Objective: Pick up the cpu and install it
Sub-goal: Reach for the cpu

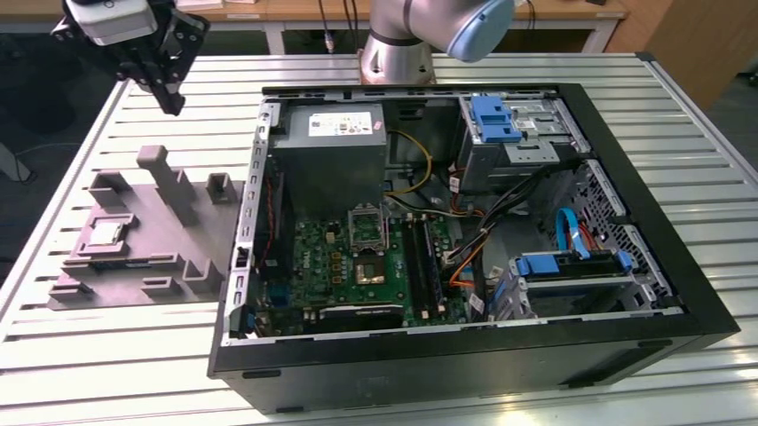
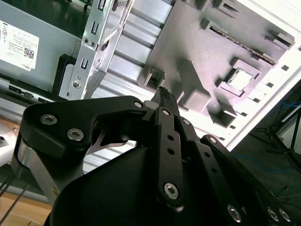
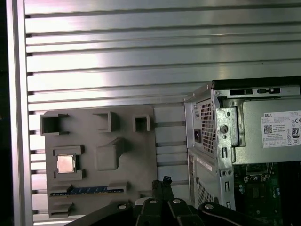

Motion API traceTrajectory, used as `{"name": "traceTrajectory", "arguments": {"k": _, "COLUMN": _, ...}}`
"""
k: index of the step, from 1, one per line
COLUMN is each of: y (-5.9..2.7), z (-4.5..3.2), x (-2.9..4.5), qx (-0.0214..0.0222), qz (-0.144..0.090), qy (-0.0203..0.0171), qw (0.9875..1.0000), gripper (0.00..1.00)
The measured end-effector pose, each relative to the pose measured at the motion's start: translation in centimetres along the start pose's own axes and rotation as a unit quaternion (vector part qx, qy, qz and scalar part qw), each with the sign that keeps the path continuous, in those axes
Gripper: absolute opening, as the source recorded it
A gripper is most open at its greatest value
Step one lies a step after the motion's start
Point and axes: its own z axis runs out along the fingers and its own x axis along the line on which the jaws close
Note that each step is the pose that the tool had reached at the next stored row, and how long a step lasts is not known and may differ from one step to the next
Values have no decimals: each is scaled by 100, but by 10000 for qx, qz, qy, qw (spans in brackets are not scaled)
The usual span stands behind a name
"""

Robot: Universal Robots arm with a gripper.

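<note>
The cpu (image 1: 105, 232) (image 2: 241, 79) (image 3: 65, 164) is a small pale silver square lying flat in a recess of the grey moulded tray (image 1: 154, 253) (image 2: 197, 42) (image 3: 108, 141), at the exterior view's left beside the open computer case. My gripper (image 1: 173, 105) (image 2: 164, 95) (image 3: 164, 181) hangs high over the slatted table behind the tray, well apart from the cpu. Its black fingers meet at the tips with nothing between them. The metal-framed socket (image 1: 367, 227) sits on the green motherboard inside the case.
The black case (image 1: 474, 355) lies open on the slatted aluminium table (image 1: 142, 355). The grey power supply (image 1: 337, 151) (image 3: 275, 134) sits at its back, with cables and blue drive brackets (image 1: 569, 262) to the exterior view's right. Upright blocks (image 1: 166, 177) rise from the tray.
</note>
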Motion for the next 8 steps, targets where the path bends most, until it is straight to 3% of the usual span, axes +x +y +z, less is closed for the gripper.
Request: {"name": "traceTrajectory", "arguments": {"k": 8, "y": -3, "z": 0, "x": 35, "qx": 0, "qz": 0, "qy": 0, "qw": 10000, "gripper": 11}}
